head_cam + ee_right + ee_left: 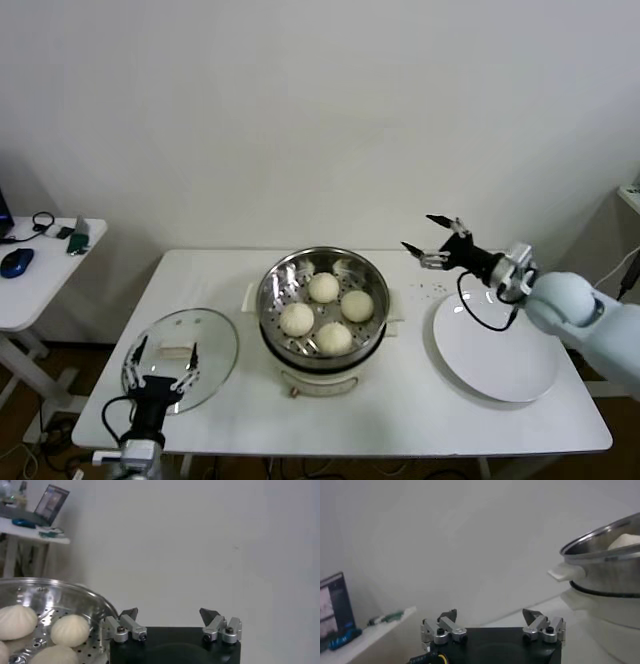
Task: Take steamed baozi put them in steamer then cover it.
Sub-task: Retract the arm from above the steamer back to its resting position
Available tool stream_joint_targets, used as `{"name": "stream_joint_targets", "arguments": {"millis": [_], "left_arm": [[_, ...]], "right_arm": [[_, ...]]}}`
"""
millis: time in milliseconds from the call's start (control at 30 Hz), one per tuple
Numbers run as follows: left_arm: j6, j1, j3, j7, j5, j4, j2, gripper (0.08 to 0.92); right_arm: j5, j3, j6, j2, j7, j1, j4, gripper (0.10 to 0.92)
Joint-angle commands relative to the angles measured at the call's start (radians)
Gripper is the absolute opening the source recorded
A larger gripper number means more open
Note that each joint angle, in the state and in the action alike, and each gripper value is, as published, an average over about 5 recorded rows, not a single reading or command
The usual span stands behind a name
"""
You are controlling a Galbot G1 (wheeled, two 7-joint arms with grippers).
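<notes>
Several cream-white baozi (pixel 323 287) lie in the shiny steel steamer (pixel 283 275) on its white pot base at the table's middle; they also show in the right wrist view (pixel 70 629). The clear glass cover (pixel 215 345) with its whitish handle (pixel 176 350) lies flat on the table to the steamer's left. My left gripper (pixel 162 361) is open and empty raised well above the table. My right gripper (pixel 430 238) is open and empty, raised above the table to the right of the steamer. The steamer's rim shows in the left wrist view (pixel 600 542).
A flat white plate (pixel 497 352) lies bare at the table's right, under my right arm. Small dark specks (pixel 433 291) dot the table beside it. A side table (pixel 30 275) with a mouse and small items stands at far left.
</notes>
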Motion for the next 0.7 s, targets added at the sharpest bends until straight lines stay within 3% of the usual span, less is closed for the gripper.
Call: {"name": "stream_joint_targets", "arguments": {"millis": [33, 500, 700], "left_arm": [[0.066, -0.004, -0.041, 0.026, 0.398, -0.033, 0.021, 0.823], [0.247, -0.007, -0.005, 0.218, 1.017, -0.012, 0.119, 0.823], [0.282, -0.065, 0.039, 0.200, 1.031, 0.076, 0.114, 0.823]], "right_arm": [[-0.226, 0.947, -0.042, 0.240, 0.068, -0.834, 0.102, 0.823], [-0.268, 1.233, -0.058, 0.530, 0.044, -1.090, 0.163, 0.823], [-0.278, 1.283, -0.054, 0.566, 0.037, -1.122, 0.153, 0.823]]}}
